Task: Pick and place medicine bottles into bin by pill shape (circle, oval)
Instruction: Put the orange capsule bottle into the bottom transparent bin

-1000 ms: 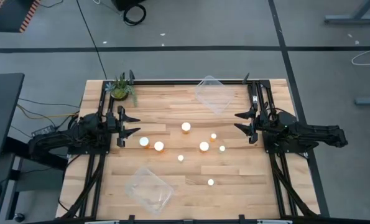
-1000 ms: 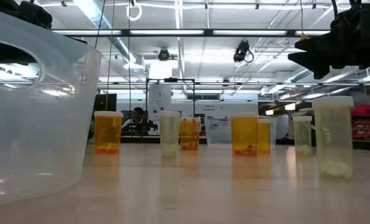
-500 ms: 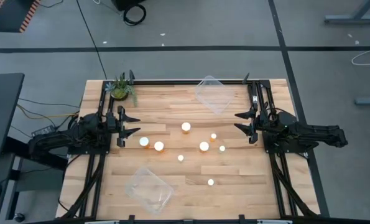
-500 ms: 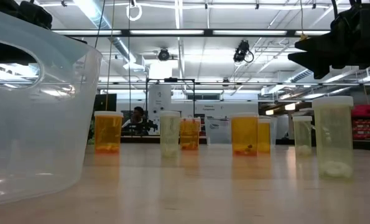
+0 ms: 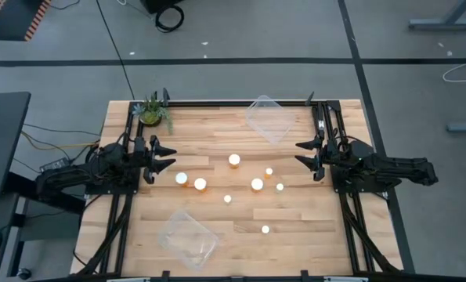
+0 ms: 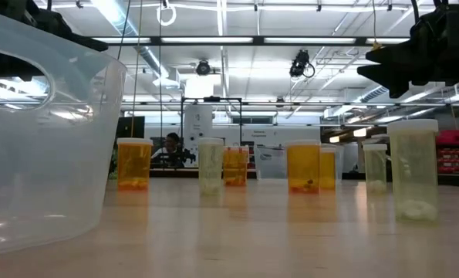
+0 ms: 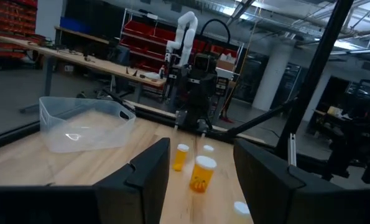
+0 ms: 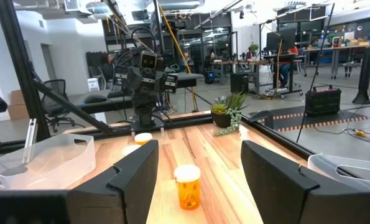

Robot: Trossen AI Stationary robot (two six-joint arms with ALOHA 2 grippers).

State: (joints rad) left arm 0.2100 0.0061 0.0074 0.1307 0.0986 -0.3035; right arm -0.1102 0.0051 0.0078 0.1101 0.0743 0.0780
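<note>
A light wooden table (image 5: 217,133) is seen from directly above, with two dark robot arms reaching in from opposite sides. Eight small medicine bottles with white caps and orange-amber or pale bodies (image 5: 257,184) stand upright and scattered across the middle of the table, none touching another. From table height they appear as a loose row, some bodies deep orange (image 6: 134,164) and others pale and nearly clear (image 6: 413,170). The left gripper (image 5: 159,157) hovers at the left side of the table with its two fingers about half open, holding nothing, just beside the nearest wide bottle (image 5: 182,178) and not touching it. Its wrist camera shows an orange bottle (image 7: 202,173) between the parted fingers, farther off. The right gripper (image 5: 306,155) hangs at the right side, fingers also about half open and empty, near the bottles but apart from them. One clear plastic bin (image 5: 268,119) lies at the far edge of the table, towards the right. A second clear plastic bin (image 5: 187,239) lies at the near edge, towards the left. A small green potted plant (image 5: 151,112) stands at the far left corner.
</note>
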